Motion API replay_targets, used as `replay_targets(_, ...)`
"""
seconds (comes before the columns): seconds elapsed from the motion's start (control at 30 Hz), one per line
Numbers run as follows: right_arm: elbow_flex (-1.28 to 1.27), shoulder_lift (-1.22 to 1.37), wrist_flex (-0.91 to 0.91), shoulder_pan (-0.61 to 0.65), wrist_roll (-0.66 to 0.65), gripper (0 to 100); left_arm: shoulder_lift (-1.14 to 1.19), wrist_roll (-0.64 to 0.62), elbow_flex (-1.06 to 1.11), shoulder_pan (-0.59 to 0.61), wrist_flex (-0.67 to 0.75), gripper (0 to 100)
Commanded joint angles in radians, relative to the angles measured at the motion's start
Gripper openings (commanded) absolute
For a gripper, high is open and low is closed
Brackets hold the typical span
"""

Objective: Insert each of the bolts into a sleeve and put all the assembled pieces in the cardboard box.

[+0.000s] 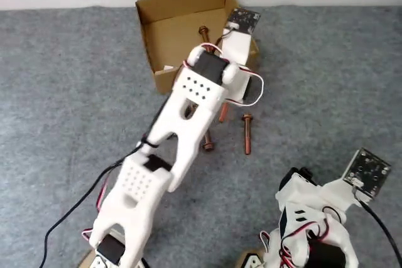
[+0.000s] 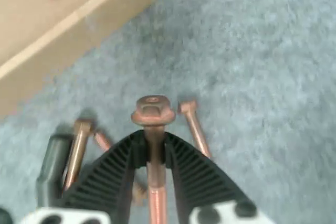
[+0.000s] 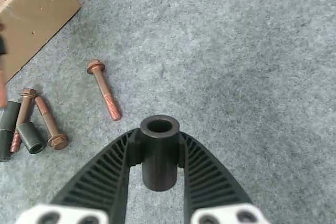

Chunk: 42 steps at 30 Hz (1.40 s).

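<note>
My left gripper (image 2: 154, 148) is shut on a copper bolt (image 2: 152, 115), held head up just outside the cardboard box (image 2: 79, 22). In the high view the left arm (image 1: 201, 83) stretches to the near right corner of the box (image 1: 182, 23), where one bolt (image 1: 204, 31) lies inside. My right gripper (image 3: 158, 145) is shut on a black sleeve (image 3: 159, 156), open end up, above the carpet. The right arm (image 1: 320, 224) sits near the front right.
Loose bolts lie on the grey carpet: one alone (image 3: 104, 90), two (image 3: 50, 124) beside some black sleeves (image 3: 30, 136) close to the box (image 3: 31, 14). In the high view a bolt (image 1: 247, 133) lies right of the left arm. Open carpet spreads to the right.
</note>
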State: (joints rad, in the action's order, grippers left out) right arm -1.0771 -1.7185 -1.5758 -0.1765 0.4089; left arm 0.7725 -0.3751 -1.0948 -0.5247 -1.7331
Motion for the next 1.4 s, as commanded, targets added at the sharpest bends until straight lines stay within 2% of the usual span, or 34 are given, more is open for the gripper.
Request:
replay_targets(0.0,0.003,-0.004,0.024,-0.01,0.008,0.7,-0.311,0.015,0.239,-0.002,-0.025,0)
replay_targets(0.2,0.003,-0.004,0.022,0.082,0.009,0.7,-0.669,0.011,0.581,0.017,-0.006,0)
replay_targets(0.4,0.003,-0.002,0.024,0.163,0.008,0.7,-0.991,0.014,0.928,0.052,0.081,0)
replay_targets(0.67,0.003,-0.002,0.025,0.236,0.008,0.7,-1.475,0.017,1.5,0.066,0.301,0)
replay_targets(0.9,0.003,-0.001,0.028,0.338,0.005,0.7,-1.86,0.011,1.799,0.127,0.443,0)
replay_targets(1.03,-0.005,-0.001,0.076,0.467,-0.068,0.7,-2.047,0.014,1.885,0.17,0.5,0)
replay_targets(1.37,-0.11,0.007,0.398,0.849,-0.322,0.7,-2.449,0.008,2.111,0.173,0.644,0)
